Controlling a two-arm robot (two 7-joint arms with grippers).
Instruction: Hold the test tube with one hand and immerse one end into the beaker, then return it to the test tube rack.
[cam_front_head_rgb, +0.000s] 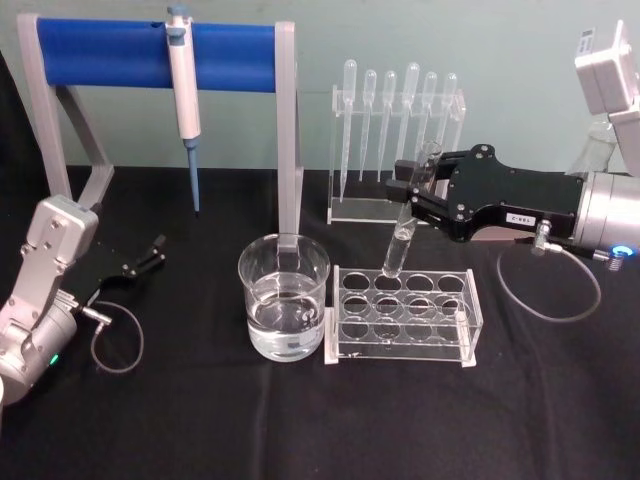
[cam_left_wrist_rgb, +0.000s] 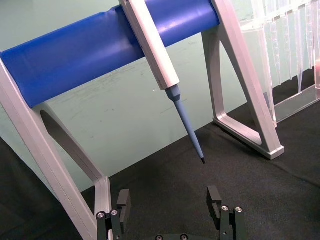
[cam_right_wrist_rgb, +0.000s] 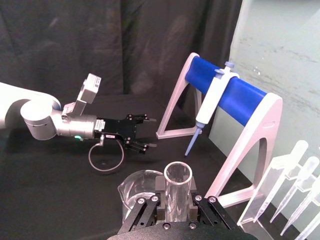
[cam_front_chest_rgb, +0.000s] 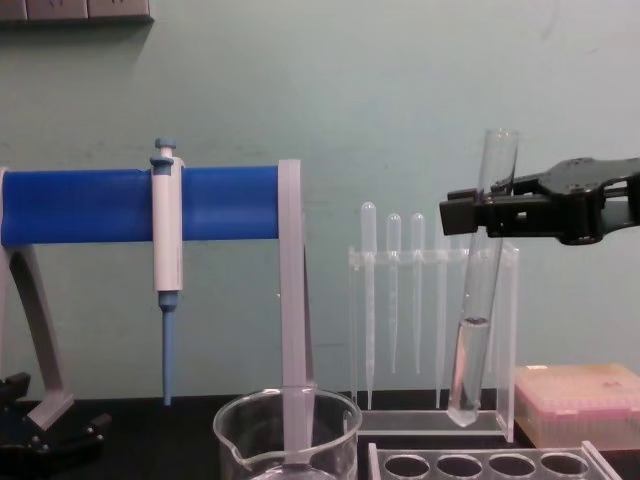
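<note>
Tube (cam_front_head_rgb: 400, 245), being pinched below its rim by right gripper (cam_front_head_rgb: 412, 195), hanging tilted just above rack's (cam_front_head_rgb: 400, 351) back row. Showing clear glass, open rim up, liquid filling its rounded lower part. Standing left of rack, beaker (cam_front_head_rgb: 262, 300) holding water. Left gripper (cam_front_head_rgb: 150, 255) lying spread on black cloth (cam_front_head_rgb: 200, 420); green wall (cam_front_chest_rgb: 400, 100) rising behind.

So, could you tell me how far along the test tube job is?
Done: the right tool grips the clear glass test tube above the clear plastic rack. In hand: it hangs tilted beside the wide glass beaker of water. Left: either dipping it in the beaker or, if that is done, racking it; whether it was dipped is unclear. Left tool rests open, far left.
</note>
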